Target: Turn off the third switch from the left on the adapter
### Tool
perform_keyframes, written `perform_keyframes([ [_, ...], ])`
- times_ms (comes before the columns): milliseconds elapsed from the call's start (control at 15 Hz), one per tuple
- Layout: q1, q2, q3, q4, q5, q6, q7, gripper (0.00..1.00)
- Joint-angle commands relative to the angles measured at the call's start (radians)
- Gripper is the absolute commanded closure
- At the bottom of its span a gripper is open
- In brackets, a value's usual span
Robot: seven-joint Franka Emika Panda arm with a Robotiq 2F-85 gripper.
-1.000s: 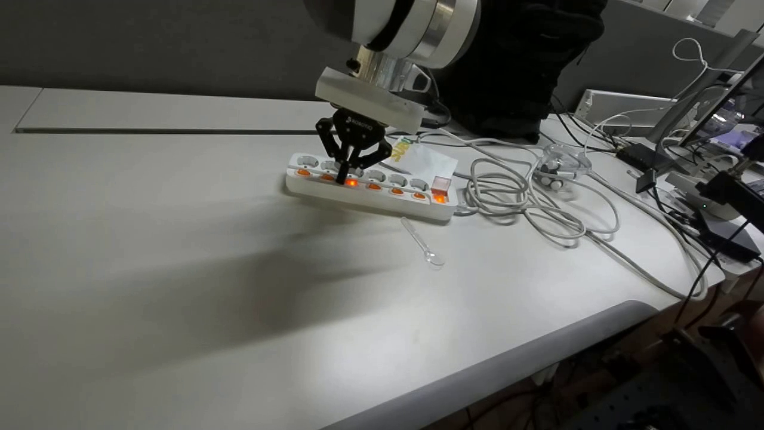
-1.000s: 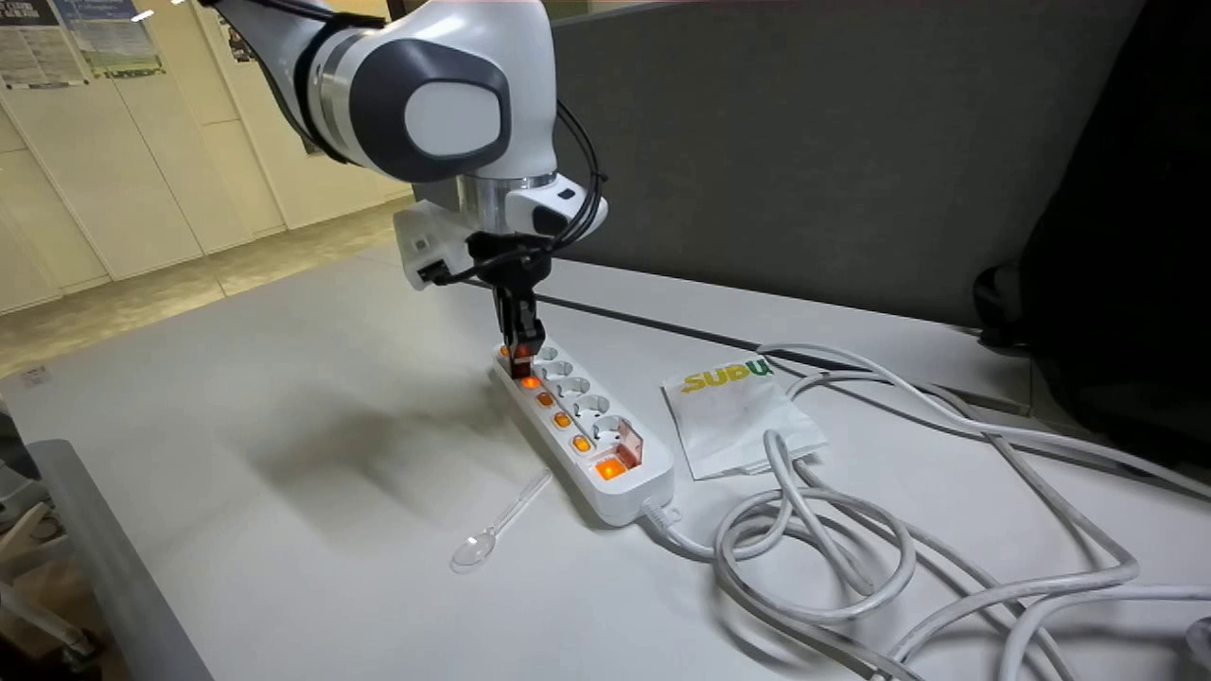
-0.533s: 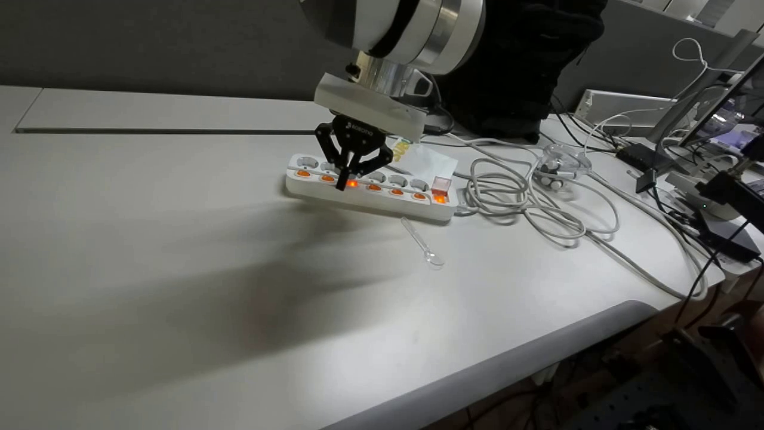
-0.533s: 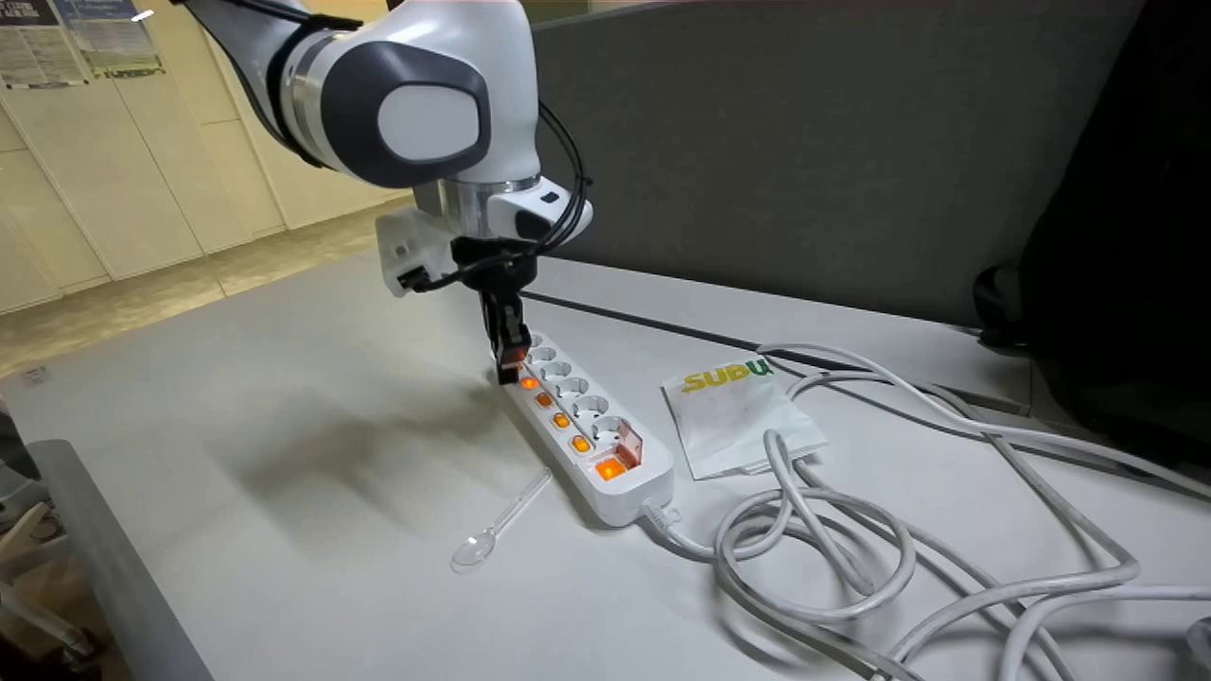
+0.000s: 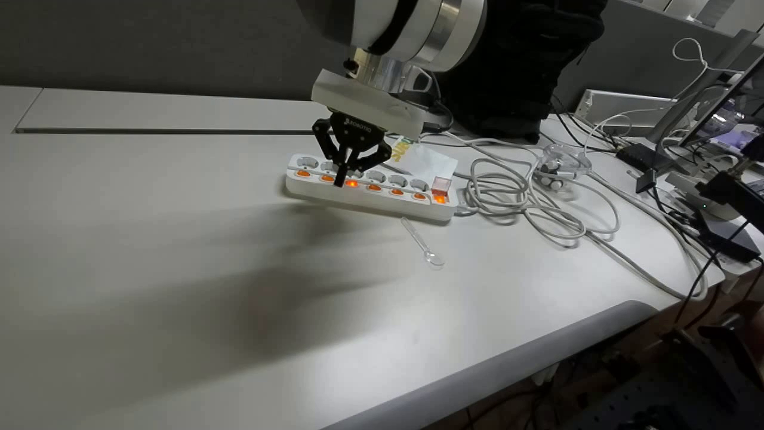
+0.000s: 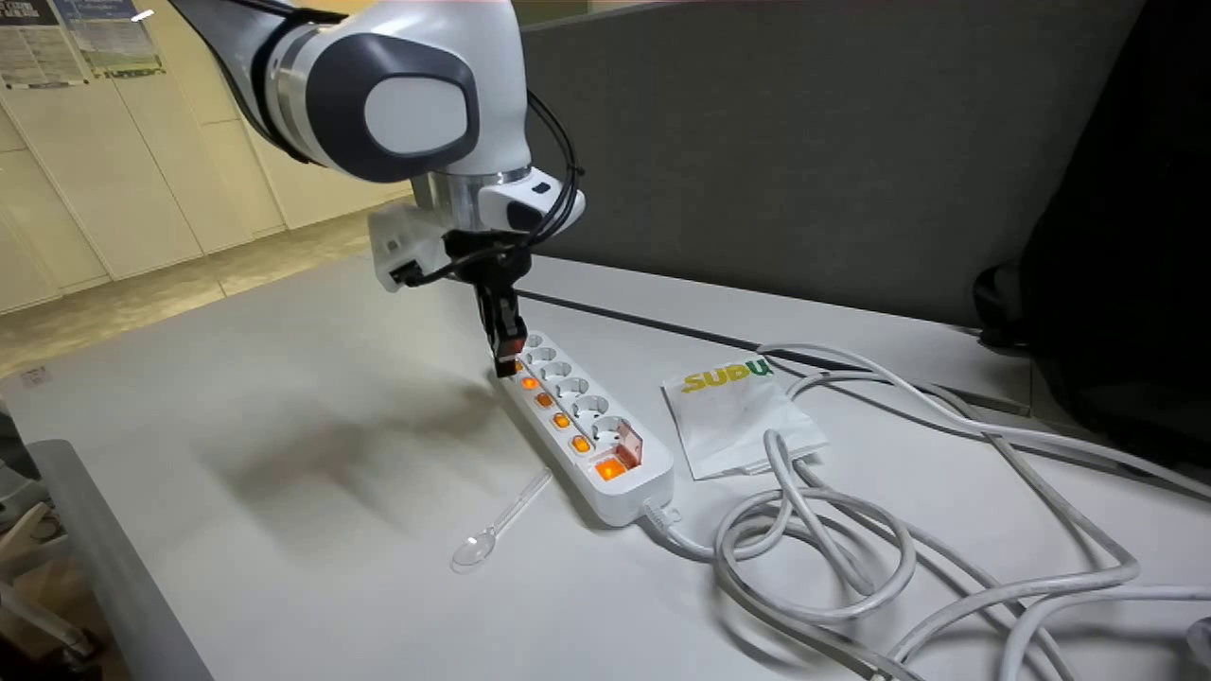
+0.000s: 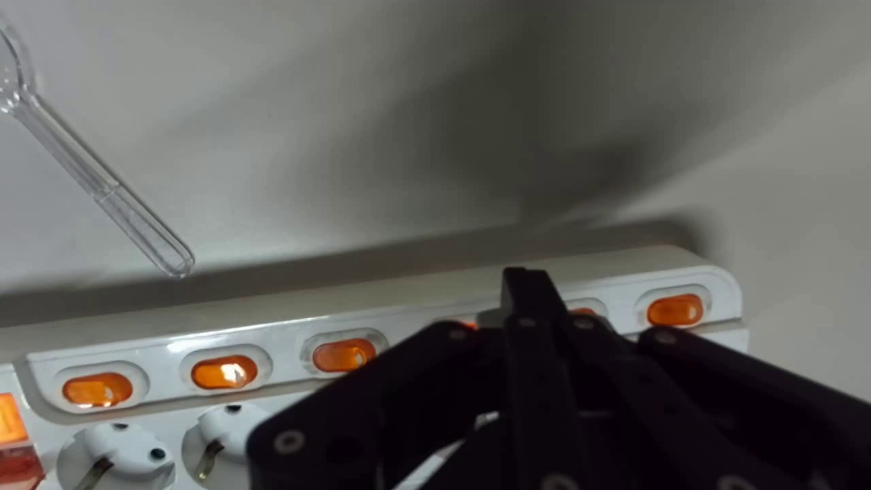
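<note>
Switch three (image 5: 352,183), counting from the left in an exterior view, glows orange on the white power strip (image 5: 388,206); I take it as on. It lies just right of my claw (image 5: 340,181) in that view, along the strip's length. The claw is pinched fully together, holding nothing, tips by the strip's front edge; whether touching, I cannot tell. My move, I judge, is a short shift that way and slightly inward, then a press.
</note>
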State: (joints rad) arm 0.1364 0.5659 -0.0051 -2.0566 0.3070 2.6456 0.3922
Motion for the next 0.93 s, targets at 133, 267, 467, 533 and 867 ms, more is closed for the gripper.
perform_keyframes([
  [133, -0.004, -0.082, -0.004, -0.097, 0.006, 0.059, 0.038, 1.0],
  [267, -0.019, -0.091, -0.005, -0.109, 0.017, 0.073, 0.032, 1.0],
  [467, -0.047, -0.093, 0.0, -0.11, 0.032, 0.074, 0.017, 1.0],
  [533, -0.056, -0.088, 0.002, -0.105, 0.036, 0.071, 0.011, 1.0],
  [867, -0.076, -0.063, 0.009, -0.076, 0.035, 0.053, 0.003, 1.0],
])
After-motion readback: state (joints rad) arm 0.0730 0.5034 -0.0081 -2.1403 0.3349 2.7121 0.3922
